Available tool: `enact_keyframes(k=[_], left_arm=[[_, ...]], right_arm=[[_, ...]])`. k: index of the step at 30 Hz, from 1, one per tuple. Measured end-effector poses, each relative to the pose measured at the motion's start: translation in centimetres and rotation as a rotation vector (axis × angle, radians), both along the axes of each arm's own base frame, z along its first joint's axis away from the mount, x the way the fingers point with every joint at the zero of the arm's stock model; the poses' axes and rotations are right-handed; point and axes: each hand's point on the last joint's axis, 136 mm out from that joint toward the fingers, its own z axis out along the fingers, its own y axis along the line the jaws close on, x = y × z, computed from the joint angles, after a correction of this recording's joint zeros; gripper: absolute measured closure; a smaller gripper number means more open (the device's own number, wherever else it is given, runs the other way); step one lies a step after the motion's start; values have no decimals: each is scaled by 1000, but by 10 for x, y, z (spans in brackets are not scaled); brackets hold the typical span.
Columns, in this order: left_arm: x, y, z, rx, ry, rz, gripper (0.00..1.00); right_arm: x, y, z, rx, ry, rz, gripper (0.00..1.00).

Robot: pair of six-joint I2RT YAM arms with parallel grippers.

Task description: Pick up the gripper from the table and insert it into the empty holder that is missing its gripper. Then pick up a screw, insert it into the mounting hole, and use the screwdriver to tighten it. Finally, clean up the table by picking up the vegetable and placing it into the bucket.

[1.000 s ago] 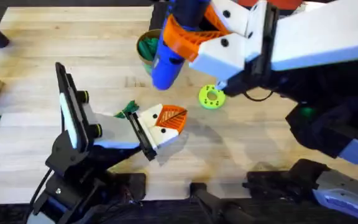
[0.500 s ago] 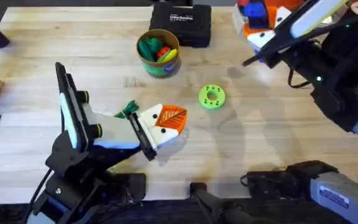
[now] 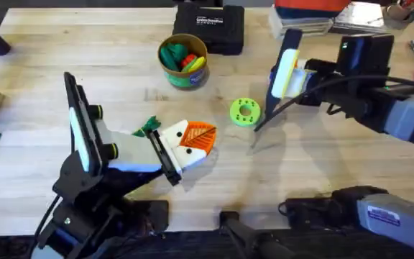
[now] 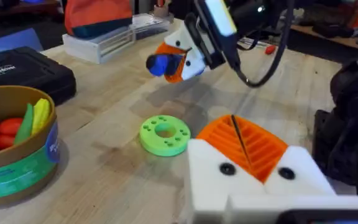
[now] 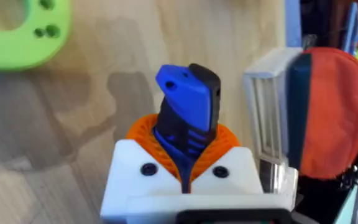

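While the right gripper hangs above the bench with its jaws clenched on the screwdriver, the disc lies flat just off toward the left arm, its mounting hole facing up. I cannot make out which way the tool's tip points. The left gripper rests low, nearer the vegetable, which lies beside it, well short of the bucket; I cannot tell its jaws' state

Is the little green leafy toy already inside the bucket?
No, the leafy toy lies on the table by the left claw, apart from the bucket.
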Motion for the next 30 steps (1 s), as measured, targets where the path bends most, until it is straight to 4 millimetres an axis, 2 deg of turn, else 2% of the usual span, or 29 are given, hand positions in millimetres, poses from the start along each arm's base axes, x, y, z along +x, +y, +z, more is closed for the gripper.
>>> enact_keyframes(k=[7, 9, 10, 11, 15, 16, 18, 19, 23, 28, 29, 30], left_arm=[[0, 0, 0, 0, 0, 0, 989], [0, 0, 0, 0, 0, 0, 989], [0, 0, 0, 0, 0, 0, 989], [0, 0, 0, 0, 0, 0, 989], [0, 0, 0, 0, 0, 0, 989], [0, 0, 0, 0, 0, 0, 989], [0, 0, 0, 0, 0, 0, 989], [0, 0, 0, 0, 0, 0, 989], [0, 0, 0, 0, 0, 0, 989], [0, 0, 0, 0, 0, 0, 989], [0, 0, 0, 0, 0, 0, 989], [0, 0, 0, 0, 0, 0, 989]], right_arm=[[-16, 8, -37, -91, 123, 93, 960], [-20, 8, -42, -100, 149, 103, 815], [-22, 8, -44, -103, 161, 103, 690], [-22, 9, -45, -103, 164, 104, 621], [-21, 13, -43, -85, 159, 96, 492], [-20, 15, -42, -78, 155, 92, 389], [-15, 17, -36, -69, 133, 82, 97], [-12, 18, -32, -62, 122, 76, 32], [-13, 19, -32, -29, 137, 10, 10], [-17, 14, -26, 3, 138, -154, 9], [-20, 13, -24, 12, 140, -182, 9], [-36, 10, -22, 38, 185, -258, 7]])
